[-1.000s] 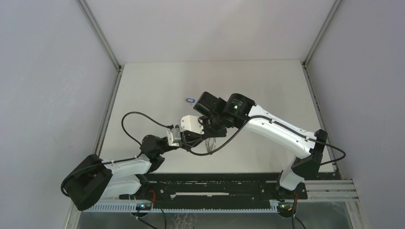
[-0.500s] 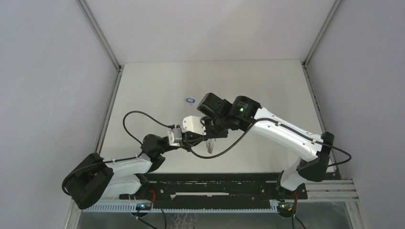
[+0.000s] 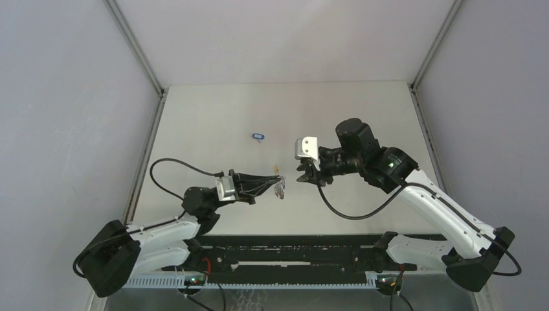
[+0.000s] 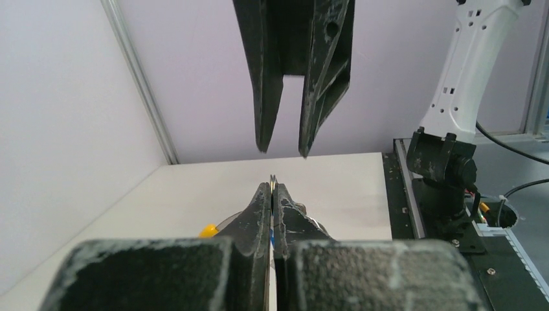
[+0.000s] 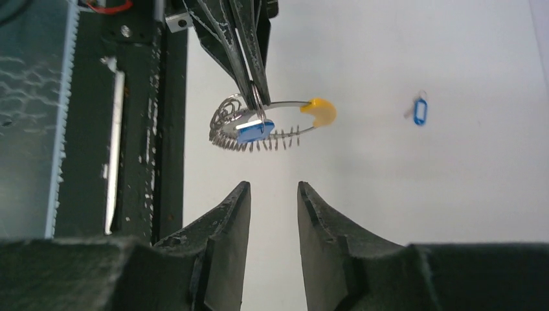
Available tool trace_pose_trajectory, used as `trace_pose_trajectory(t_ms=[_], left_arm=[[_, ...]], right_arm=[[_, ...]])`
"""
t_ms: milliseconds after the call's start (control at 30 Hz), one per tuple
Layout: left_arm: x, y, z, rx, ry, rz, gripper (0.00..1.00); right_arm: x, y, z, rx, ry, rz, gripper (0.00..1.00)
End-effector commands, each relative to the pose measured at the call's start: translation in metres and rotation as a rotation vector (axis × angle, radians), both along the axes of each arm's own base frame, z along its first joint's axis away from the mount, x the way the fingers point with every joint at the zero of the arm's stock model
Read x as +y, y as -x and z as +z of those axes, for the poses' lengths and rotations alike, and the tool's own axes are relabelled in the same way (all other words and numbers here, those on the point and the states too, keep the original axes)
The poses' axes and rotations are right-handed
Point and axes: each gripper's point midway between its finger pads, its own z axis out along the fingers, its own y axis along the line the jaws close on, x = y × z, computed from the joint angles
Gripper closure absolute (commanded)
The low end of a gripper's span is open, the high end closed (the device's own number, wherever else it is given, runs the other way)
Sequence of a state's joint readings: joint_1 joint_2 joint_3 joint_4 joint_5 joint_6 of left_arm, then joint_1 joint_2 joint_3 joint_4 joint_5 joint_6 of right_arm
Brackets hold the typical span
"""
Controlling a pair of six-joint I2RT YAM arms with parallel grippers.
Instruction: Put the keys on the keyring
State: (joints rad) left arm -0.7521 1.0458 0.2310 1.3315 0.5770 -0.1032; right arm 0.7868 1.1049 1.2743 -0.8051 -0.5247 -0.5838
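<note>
Keyring [image 5: 285, 140] hangs above the counter [image 3: 362, 116], pinched in the closed left hand [image 3: 272, 184] together with one blue-tagged key [image 5: 254, 131]. Whether that key is threaded on the loop or merely clamped against it cannot be told. Nearby, the right hand [image 5: 273, 189] faces it, jaws parted and empty. Second key [image 3: 258, 137] lies well apart on the counter. Recommended: the right hand takes it by the tag, leaving the metal end free to meet the loop, while the left hand grips firmly.

Two blue-tagged keys [image 5: 419, 111] [image 5: 254, 130], one keyring [image 5: 280, 142], two robot arms [image 3: 162, 228] [image 3: 427, 201], two end effectors [image 4: 272, 186] [image 5: 273, 188], one table [image 3: 362, 110]
</note>
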Motion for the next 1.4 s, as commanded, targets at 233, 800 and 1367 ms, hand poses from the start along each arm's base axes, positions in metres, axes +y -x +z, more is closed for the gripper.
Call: trace_pose_trajectory(t_ms=[233,800,1367], left_arm=[[0.011,0.007,0.028,-0.065,0.087,0.010,1.00],[0.012,0.011,0.034,-0.083,0.098,-0.003,1.00],[0.014,0.014,0.040,-0.098,0.110,-0.007,1.00]], right_arm=[[0.040,0.007,0.027,0.090,-0.279,0.184,0.67],[0.043,0.002,0.016,0.140,-0.271,0.208,0.78],[0.042,0.008,0.009,0.185,-0.263,0.248,1.00]])
